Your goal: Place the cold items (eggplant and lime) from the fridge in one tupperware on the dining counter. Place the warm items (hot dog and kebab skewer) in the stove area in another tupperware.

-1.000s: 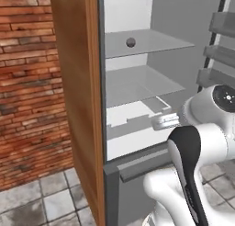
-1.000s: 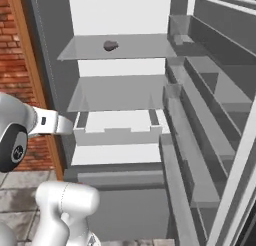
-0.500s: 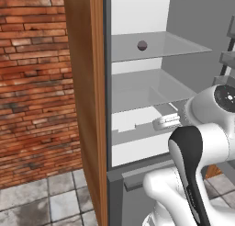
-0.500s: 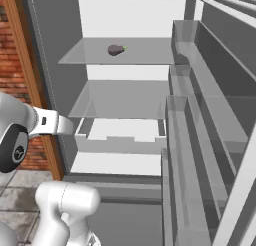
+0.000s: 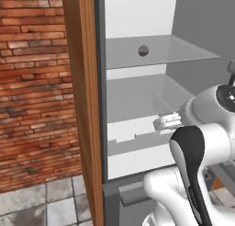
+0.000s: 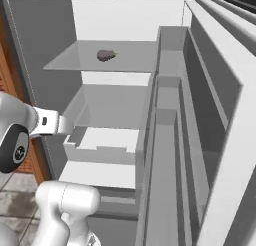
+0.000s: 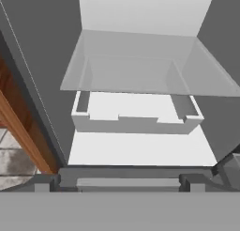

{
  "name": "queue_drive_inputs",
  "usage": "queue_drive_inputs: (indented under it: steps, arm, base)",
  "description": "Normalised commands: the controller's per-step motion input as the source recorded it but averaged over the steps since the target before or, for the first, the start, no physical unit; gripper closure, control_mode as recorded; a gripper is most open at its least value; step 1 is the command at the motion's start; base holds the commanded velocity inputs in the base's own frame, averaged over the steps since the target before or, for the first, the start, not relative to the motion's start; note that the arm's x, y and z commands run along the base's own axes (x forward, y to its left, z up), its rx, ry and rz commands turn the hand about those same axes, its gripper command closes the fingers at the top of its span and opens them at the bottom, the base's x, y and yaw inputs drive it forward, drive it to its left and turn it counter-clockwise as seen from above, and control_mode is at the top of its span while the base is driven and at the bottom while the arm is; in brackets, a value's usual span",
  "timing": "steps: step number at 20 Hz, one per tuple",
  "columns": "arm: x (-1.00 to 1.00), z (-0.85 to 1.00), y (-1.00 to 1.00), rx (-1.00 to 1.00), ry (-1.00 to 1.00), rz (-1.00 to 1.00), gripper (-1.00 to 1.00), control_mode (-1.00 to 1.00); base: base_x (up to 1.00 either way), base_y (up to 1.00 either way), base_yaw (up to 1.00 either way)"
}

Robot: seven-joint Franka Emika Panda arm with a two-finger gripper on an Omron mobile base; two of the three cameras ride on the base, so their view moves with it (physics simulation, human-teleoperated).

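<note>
While end effector (image 7: 120, 185) faces drawer (image 7: 136, 117), eggplant (image 6: 105, 54) above

Open fridge (image 7: 42, 84) — apparently bare drawer (image 7: 136, 117)

Even, diffuse rendered light is seen throughout; soft shading is cast beneath the fridge shelf (image 6: 100, 65). Slight blur is noted overall.

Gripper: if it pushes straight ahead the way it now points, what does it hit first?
Probably the white drawer under the glass shelf; the hand view centres on it with nothing in between. Depth is hard to judge.
</note>
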Motion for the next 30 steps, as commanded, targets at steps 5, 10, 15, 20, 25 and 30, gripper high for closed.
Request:
queue_drive_inputs:
  steps: [5, 10, 15, 20, 25, 30]
  arm:
    - [0.00, 0.00, 0.00, 0.00, 0.00, 0.00, -1.00, 1.00]
    - [0.00, 0.00, 0.00, 0.00, 0.00, 0.00, -1.00, 1.00]
    - [0.38, 0.66, -0.05, 0.06, -0.08, 0.00, -1.00, -1.00]
    - [0.45, 0.79, -0.11, 0.06, -0.04, -0.11, -1.00, -1.00]
    - [0.56, 0.52, -0.21, 0.08, 0.00, -0.10, -1.00, -1.00]
    - [0.57, 0.24, -0.09, 0.03, 0.00, -0.13, -1.00, -1.00]
  base:
    - [0.61, -0.09, 0.04]
    - [0.53, -0.09, 0.02]
    - [0.00, 0.00, 0.00]
    - [0.00, 0.00, 0.00]
    - [0.00, 0.00, 0.00]
    - [0.00, 0.00, 0.00]
